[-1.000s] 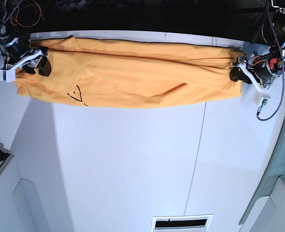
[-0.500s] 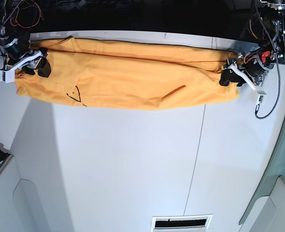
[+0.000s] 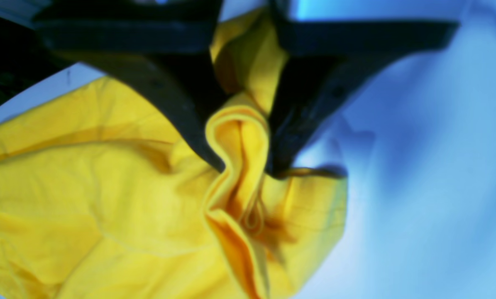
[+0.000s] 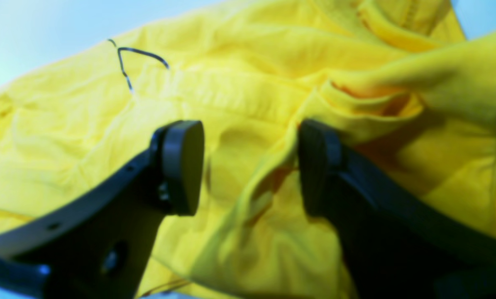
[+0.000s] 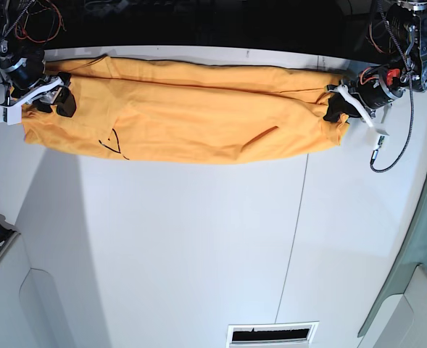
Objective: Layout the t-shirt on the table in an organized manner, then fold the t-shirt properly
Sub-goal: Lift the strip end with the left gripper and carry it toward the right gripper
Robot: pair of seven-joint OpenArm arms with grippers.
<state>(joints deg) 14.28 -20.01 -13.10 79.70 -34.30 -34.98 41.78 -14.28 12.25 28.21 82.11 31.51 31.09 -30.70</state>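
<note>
T-shirt [image 5: 184, 116] is stretched in a long band along the far edge of the surface [image 5: 199, 246] — already folded over lengthwise. Left pincer [image 3: 245, 168] is clamped on a bunched hem; right pincer [image 4: 250, 166] is gaping, cloth between pads, nothing gripped.

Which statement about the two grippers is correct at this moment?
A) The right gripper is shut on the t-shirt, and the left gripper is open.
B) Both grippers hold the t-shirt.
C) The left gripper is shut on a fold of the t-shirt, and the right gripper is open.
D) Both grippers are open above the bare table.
C: in the left wrist view the left gripper pinches a fold of the t-shirt, while the right gripper shows a wide gap between its pads.
</note>
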